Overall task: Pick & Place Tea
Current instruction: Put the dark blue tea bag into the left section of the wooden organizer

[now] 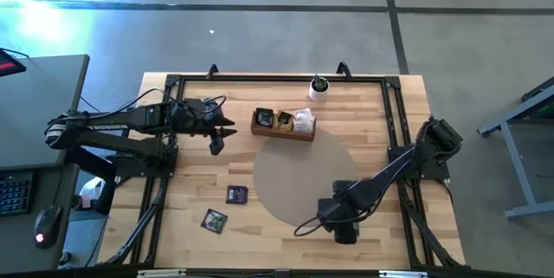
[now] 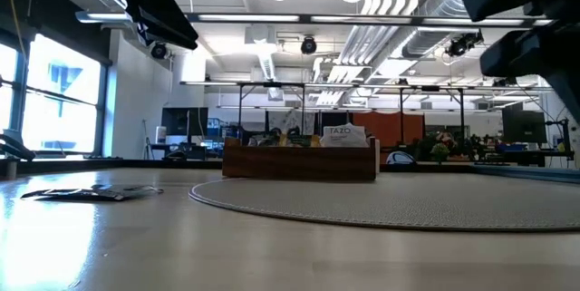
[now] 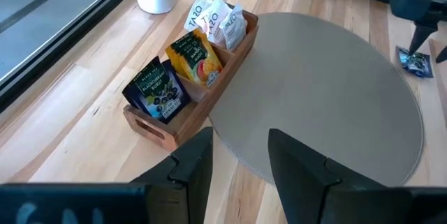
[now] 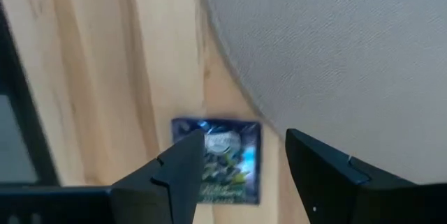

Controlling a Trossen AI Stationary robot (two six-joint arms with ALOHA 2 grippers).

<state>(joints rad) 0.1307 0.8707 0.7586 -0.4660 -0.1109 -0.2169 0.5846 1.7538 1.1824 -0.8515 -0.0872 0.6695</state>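
A wooden box (image 1: 283, 125) at the far middle of the table holds upright tea sachets: dark ones (image 3: 158, 88), yellow-orange ones (image 3: 193, 56) and whitish ones (image 3: 216, 20). Two dark sachets (image 1: 236, 194) (image 1: 214, 220) lie flat on the wood near the front left. A third dark sachet (image 4: 234, 158) lies flat on the wood beside the round grey mat (image 1: 303, 178). My right gripper (image 4: 244, 140) points down over it, open, one finger on either side. My left gripper (image 3: 241, 161) hangs open in the air left of the box.
A small white cup with a plant (image 1: 319, 89) stands at the far edge behind the box. A black frame (image 1: 173, 79) runs around the tabletop. The mat's middle is bare. In the low view the two loose sachets (image 2: 91, 193) show at the left.
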